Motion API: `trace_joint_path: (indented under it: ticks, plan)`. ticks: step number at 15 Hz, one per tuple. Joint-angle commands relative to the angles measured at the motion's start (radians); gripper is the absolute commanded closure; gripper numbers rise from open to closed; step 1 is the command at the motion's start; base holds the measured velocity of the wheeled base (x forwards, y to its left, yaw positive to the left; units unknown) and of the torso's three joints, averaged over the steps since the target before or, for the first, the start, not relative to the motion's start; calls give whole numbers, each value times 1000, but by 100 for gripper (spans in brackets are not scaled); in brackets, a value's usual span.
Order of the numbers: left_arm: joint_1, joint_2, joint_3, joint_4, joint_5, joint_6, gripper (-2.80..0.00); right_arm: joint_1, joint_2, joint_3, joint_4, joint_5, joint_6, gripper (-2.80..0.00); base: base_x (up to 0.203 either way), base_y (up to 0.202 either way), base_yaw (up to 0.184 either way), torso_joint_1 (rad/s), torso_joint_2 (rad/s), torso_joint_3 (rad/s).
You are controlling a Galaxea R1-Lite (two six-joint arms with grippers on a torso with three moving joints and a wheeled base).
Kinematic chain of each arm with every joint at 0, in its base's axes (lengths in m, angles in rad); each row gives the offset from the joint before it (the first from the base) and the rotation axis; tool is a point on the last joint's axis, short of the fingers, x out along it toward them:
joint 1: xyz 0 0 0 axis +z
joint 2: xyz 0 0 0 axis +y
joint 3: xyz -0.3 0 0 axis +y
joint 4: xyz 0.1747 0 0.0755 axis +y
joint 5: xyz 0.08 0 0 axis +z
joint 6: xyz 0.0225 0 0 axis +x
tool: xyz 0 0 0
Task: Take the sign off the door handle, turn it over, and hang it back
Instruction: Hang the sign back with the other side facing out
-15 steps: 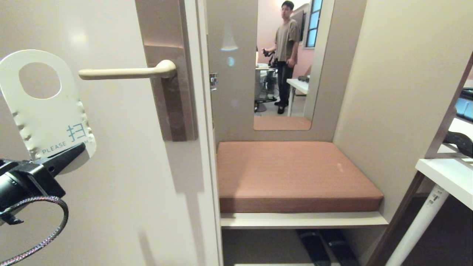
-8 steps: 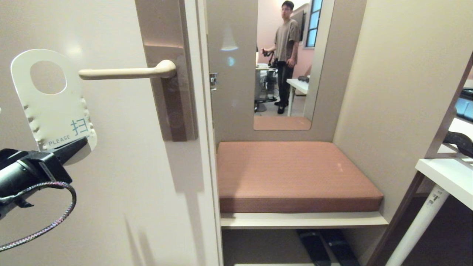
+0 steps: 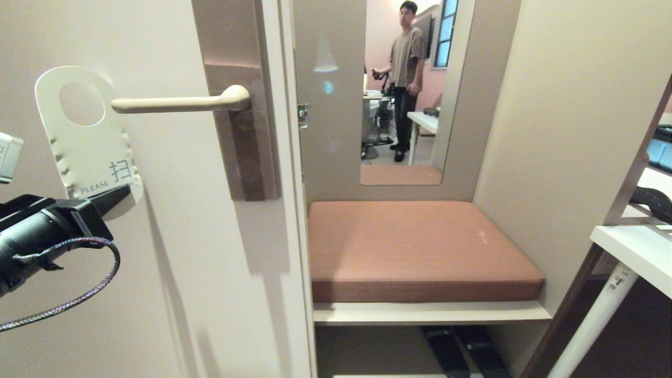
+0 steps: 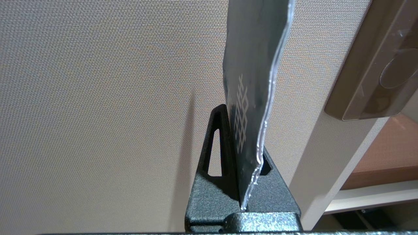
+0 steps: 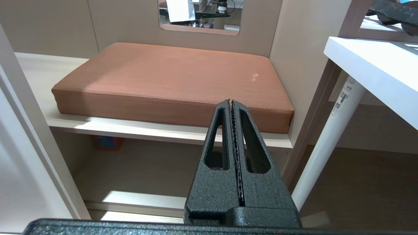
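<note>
While my left pincer (image 3: 118,195) clamps its bottom edge, the one sign (image 3: 89,134) stands upright, white face out, oval hole just left of the single cream door handle (image 3: 178,103). My right pincer (image 5: 232,101) is closed, empty.

The sign (image 3: 86,142) stands upright, white "PLEASE" face outward, oval hole uppermost, just beside the lever's free tip. The cream door handle (image 3: 181,103) lies level on its brown backplate, bare.

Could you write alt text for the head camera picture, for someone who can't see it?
A robot's left gripper, shut on the bottom edge of a white sign, holds its oval hole just left of the free tip of a cream door handle. To the right are a brown cushioned bench and a person.
</note>
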Motion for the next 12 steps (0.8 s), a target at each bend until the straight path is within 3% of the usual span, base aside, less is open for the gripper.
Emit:
trace_joint_path:
  ticks: [1, 12]
  plan:
    - [-2, 12, -3, -4, -1, -1, 0, -1, 0, 0, 0, 0, 0, 0, 0, 0, 0, 0, 0, 0]
    - [-41, 47, -1, -24, -3, 8, 0, -1, 0, 0, 0, 0, -1, 0, 0, 0, 0, 0, 0, 0]
